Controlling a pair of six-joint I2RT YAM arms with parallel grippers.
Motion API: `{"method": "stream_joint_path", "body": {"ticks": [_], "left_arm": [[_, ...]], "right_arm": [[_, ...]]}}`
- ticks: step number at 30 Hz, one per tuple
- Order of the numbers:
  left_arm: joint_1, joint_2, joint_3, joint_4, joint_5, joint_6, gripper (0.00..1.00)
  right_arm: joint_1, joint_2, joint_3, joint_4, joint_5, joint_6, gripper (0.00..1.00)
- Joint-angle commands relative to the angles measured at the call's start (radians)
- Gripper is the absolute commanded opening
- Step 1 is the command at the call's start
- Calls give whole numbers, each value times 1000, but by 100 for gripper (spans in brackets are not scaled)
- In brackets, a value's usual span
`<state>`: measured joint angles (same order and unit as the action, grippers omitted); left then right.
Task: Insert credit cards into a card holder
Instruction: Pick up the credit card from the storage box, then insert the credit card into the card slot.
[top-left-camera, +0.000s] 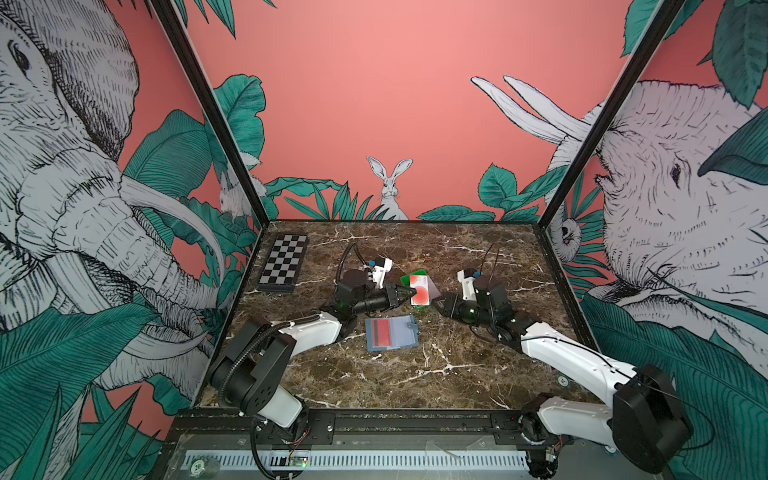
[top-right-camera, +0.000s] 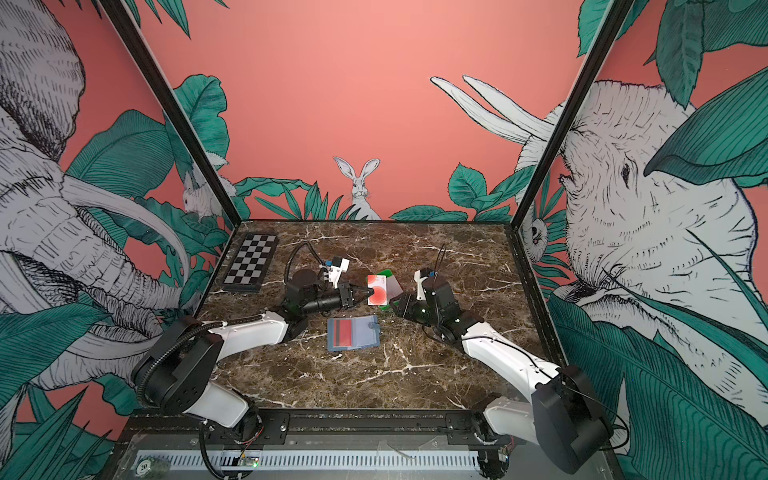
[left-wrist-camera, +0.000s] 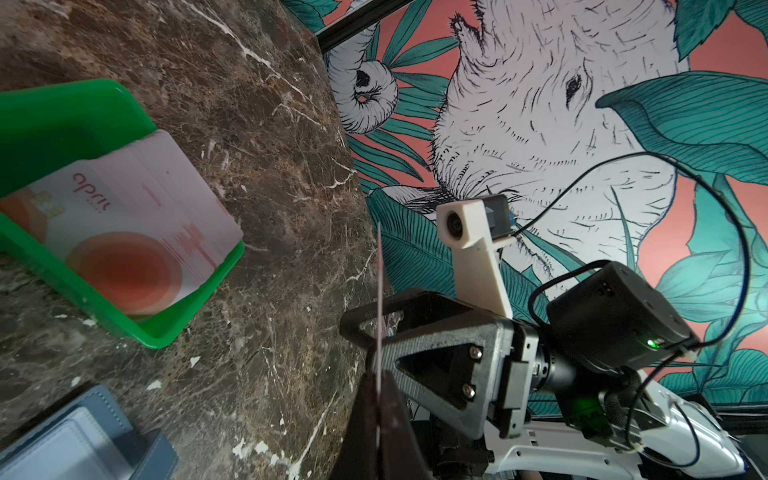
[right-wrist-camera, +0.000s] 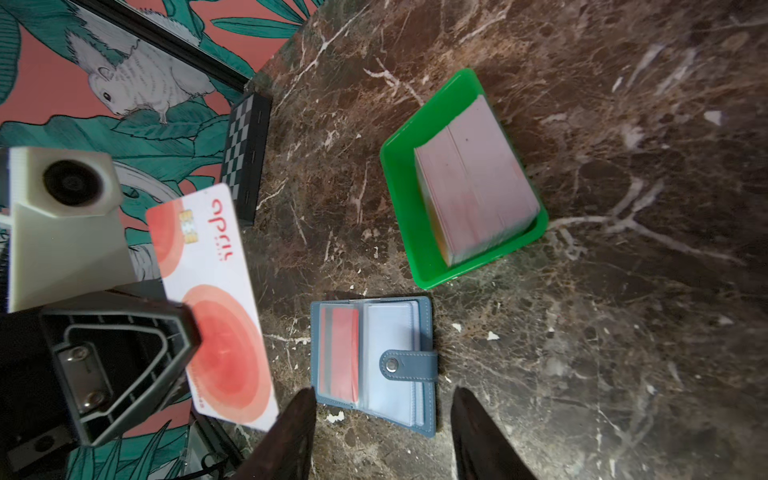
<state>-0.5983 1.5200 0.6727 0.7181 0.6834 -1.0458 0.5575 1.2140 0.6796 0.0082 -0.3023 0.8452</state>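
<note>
Left gripper (top-left-camera: 409, 292) jaws pinch one credit card (top-left-camera: 419, 291) upright partly in front of the green tray (top-left-camera: 406, 277) in both top views; the card holder (top-left-camera: 390, 333) lies open on the marble table (top-left-camera: 457, 374). Left wrist: a card stack (left-wrist-camera: 137, 224) lies in the tray. Right wrist: right gripper (right-wrist-camera: 382, 392) jaws apart, empty; a red card (right-wrist-camera: 343, 353) sits sleeved.

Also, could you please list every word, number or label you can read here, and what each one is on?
"april", in red letters: on the credit card held by the left gripper.
"april": on the top card of the stack in the green tray.
"20": on a small round disc below the table's front edge.
Fine print beside "april" on both cards: too small to read.
</note>
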Motion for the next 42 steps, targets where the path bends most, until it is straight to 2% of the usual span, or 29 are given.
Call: {"method": "stream_joint_path", "body": {"ticks": [1, 6, 14, 18, 27, 42], "left_arm": [[6, -48, 22, -43, 4, 37, 0], [7, -78, 12, -98, -5, 68, 0], [9, -130, -9, -188, -26, 121, 0], [20, -171, -32, -269, -35, 155, 0], [53, -239, -129, -303, -39, 161, 0], [136, -301, -253, -439, -9, 248, 0]], "right_arm": [[6, -24, -6, -35, 39, -30, 52], [5, -36, -9, -74, 84, -41, 56], [7, -6, 7, -58, 42, -102, 61], [13, 7, 11, -52, 38, -110, 57], [114, 57, 27, -50, 111, -127, 56], [242, 153, 31, -32, 202, -137, 56]]}}
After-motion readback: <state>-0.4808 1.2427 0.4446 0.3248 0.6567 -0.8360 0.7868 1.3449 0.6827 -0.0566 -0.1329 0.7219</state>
